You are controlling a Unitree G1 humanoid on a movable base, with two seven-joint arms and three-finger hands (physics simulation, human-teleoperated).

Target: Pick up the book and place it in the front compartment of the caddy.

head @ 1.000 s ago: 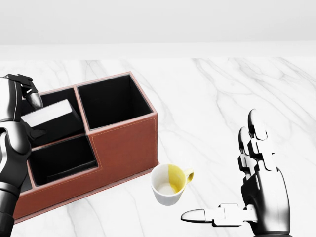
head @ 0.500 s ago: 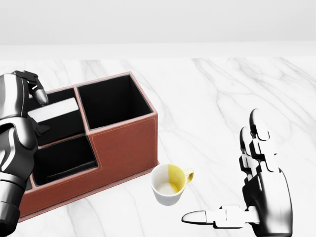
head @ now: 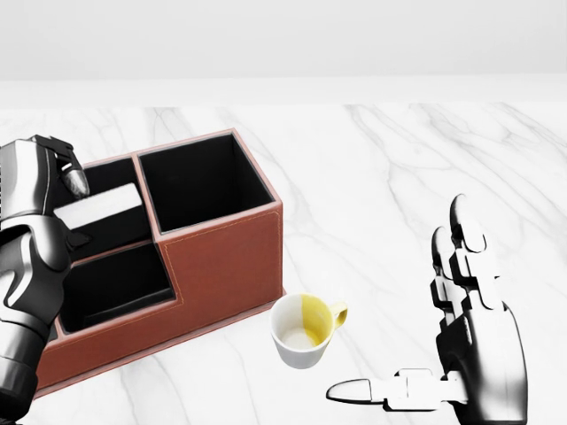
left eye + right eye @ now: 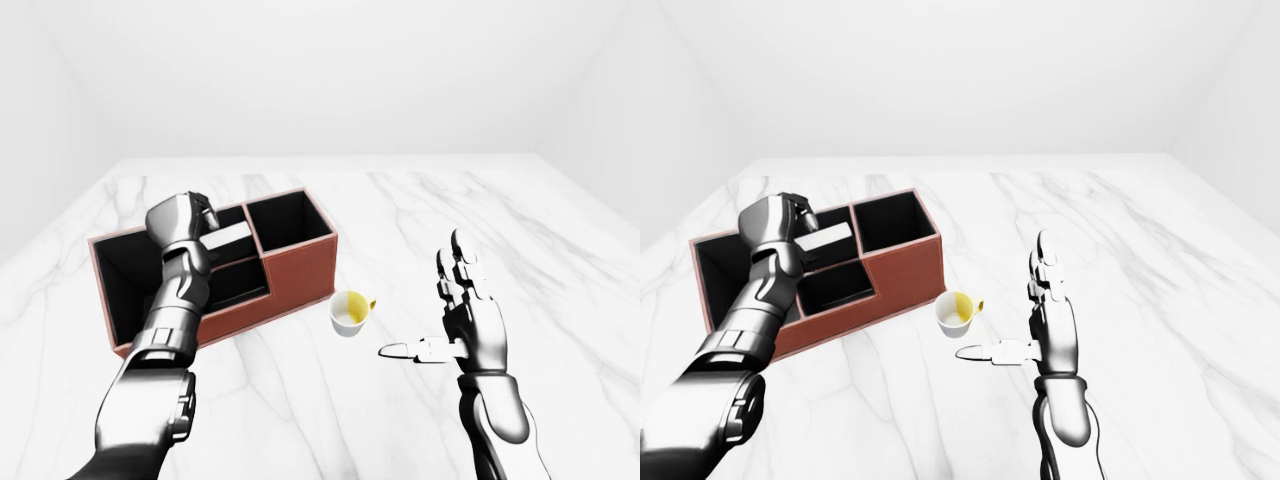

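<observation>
Fingers spread wide, the right hand idles at lower right of the head view, holding nothing, apparently kept clear of the work. Just left of it a yellow-and-white cup stands on the marble bench. At far left, the left hand grips the book, down in a back compartment of the brown caddy.
</observation>
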